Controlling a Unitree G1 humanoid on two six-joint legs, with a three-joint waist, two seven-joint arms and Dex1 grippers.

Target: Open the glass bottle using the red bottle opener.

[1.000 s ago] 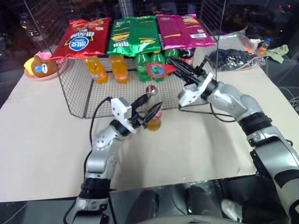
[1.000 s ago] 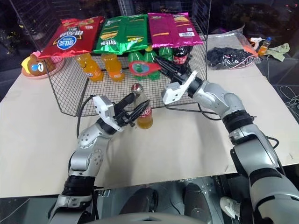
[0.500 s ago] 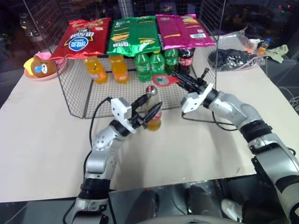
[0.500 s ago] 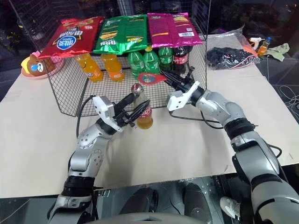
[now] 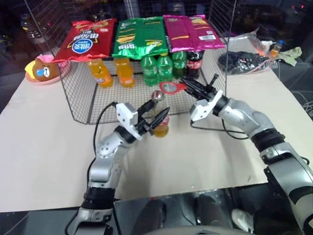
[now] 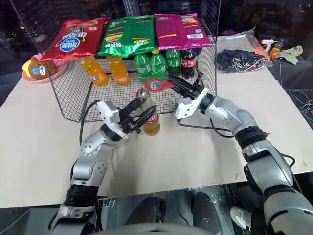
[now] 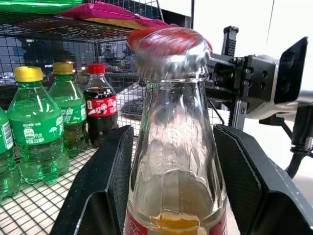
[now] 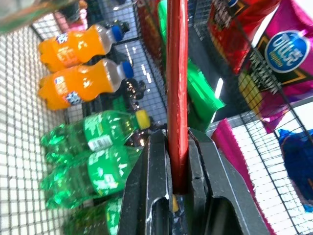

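The glass bottle (image 5: 161,122), part full of orange drink with a red label, stands upright on the table in front of the wire cage. My left gripper (image 5: 157,117) is shut on the bottle's body; in the left wrist view one black finger (image 7: 108,181) shows on each side of the bottle (image 7: 176,161). My right gripper (image 5: 188,85) is shut on the handle of the red bottle opener (image 5: 169,88). The opener's oval loop hangs just beside and slightly above the bottle's cap (image 5: 158,94). The right wrist view shows the opener (image 8: 177,88) edge-on between the jaws.
A wire cage (image 5: 83,105) behind the bottle holds orange plastic bottles (image 5: 100,73), green bottles (image 5: 156,68) and a cola bottle (image 5: 194,62), with snack bags (image 5: 139,36) on top. A bear toy (image 5: 41,68) lies far left, a black bundle (image 5: 242,61) far right.
My right gripper has come down with the opener, bringing its loop from in front of the green bottles to beside the bottle's cap. The left gripper and bottle have stayed still.
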